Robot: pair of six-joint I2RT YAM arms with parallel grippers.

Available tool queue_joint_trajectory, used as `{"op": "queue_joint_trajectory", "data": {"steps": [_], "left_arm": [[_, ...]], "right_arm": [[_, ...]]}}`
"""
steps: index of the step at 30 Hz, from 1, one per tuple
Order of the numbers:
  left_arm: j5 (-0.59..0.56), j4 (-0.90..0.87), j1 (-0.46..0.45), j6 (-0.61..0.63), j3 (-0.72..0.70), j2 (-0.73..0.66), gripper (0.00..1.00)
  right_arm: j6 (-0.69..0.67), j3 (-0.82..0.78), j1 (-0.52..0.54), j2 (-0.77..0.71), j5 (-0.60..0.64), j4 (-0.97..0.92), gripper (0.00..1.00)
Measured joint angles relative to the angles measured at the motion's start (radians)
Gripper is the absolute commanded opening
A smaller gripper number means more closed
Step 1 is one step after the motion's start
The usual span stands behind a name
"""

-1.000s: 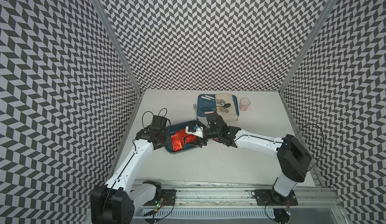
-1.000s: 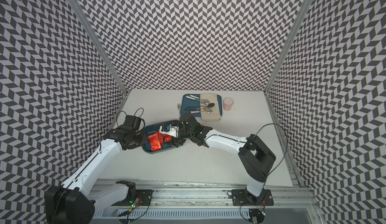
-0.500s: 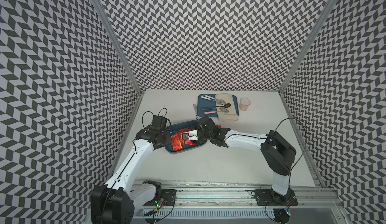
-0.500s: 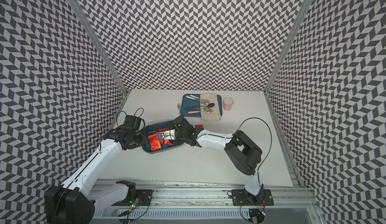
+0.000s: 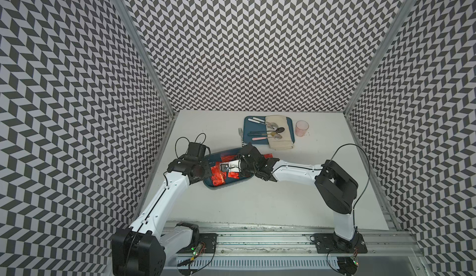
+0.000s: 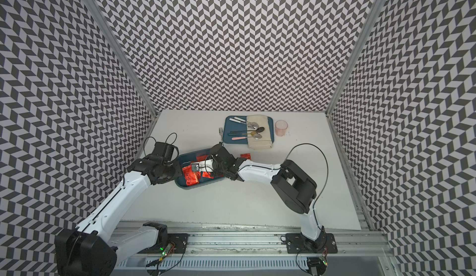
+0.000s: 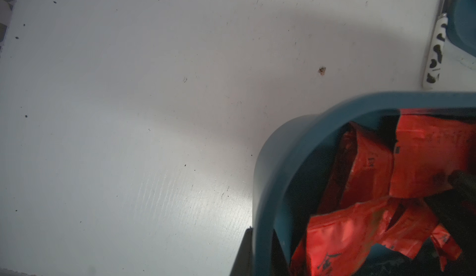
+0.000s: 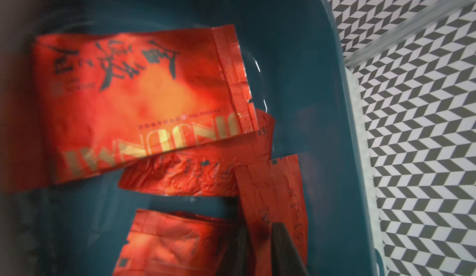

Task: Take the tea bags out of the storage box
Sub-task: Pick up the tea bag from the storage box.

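My right gripper [image 8: 260, 229] pinches a tea bag [image 8: 279, 189] by its end inside the storage box [image 8: 296, 55], beside other tea bags [image 8: 139, 94]; my left gripper [image 7: 261, 254] clamps the box's wall

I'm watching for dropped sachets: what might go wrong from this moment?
The right gripper pinches a tea bag near one end; the slick foil may slip. A crumpled tea bag next to it could be dragged along. The left gripper clamps the storage box rim, so a pull could tilt it.
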Motion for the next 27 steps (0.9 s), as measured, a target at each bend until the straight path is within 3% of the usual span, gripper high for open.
{"op": "queue_joint_trajectory", "data": {"steps": [2, 16, 22, 27], "left_arm": [[0.0, 0.0, 0.0, 0.001, 0.0, 0.0, 0.0], [0.0, 0.0, 0.0, 0.0, 0.0, 0.0, 0.0], [0.0, 0.0, 0.0, 0.0, 0.0, 0.0, 0.0], [0.0, 0.0, 0.0, 0.0, 0.0, 0.0, 0.0]], "right_arm": [[0.021, 0.0, 0.0, 0.0, 0.0, 0.002, 0.0], [0.213, 0.003, 0.0, -0.113, 0.0, 0.005, 0.0], [0.377, -0.004, -0.007, -0.209, -0.031, 0.002, 0.0], [0.563, -0.037, -0.042, -0.283, -0.129, 0.016, 0.0]]}}
